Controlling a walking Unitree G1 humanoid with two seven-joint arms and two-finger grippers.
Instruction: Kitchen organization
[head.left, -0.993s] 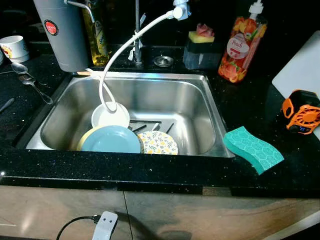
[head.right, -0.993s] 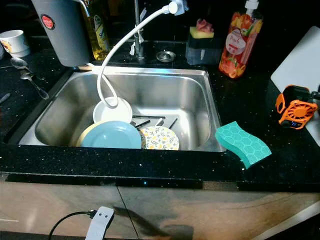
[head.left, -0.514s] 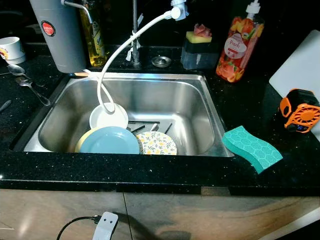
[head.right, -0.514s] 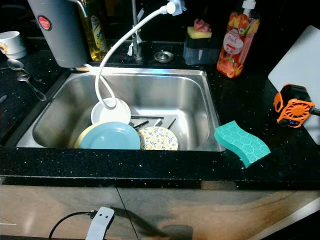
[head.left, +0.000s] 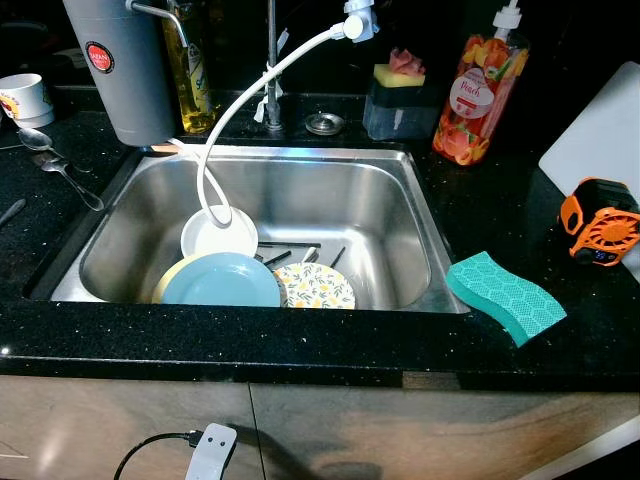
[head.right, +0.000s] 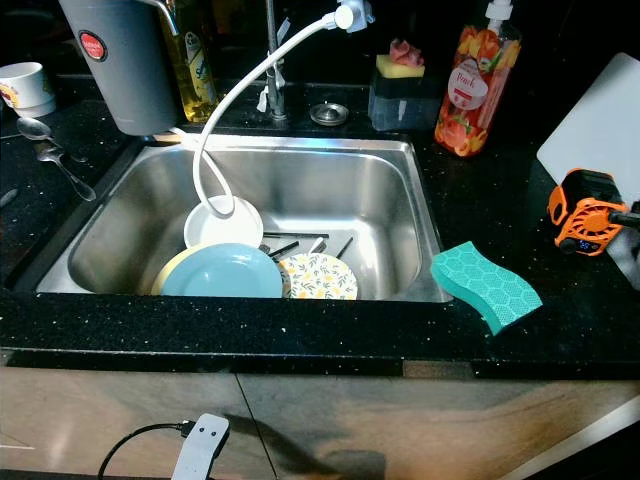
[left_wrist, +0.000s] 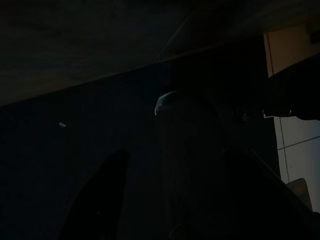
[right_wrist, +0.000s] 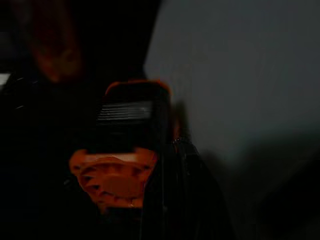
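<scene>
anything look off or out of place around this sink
An orange handheld fan sits on the counter right of the sink, an unusual thing in a dish area. The white spray hose droops into the basin onto a white plate rather than being stowed.

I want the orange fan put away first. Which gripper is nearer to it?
Right. The right gripper is close above the orange fan by the white board; the left gripper hangs in the dark below the counter.
</scene>
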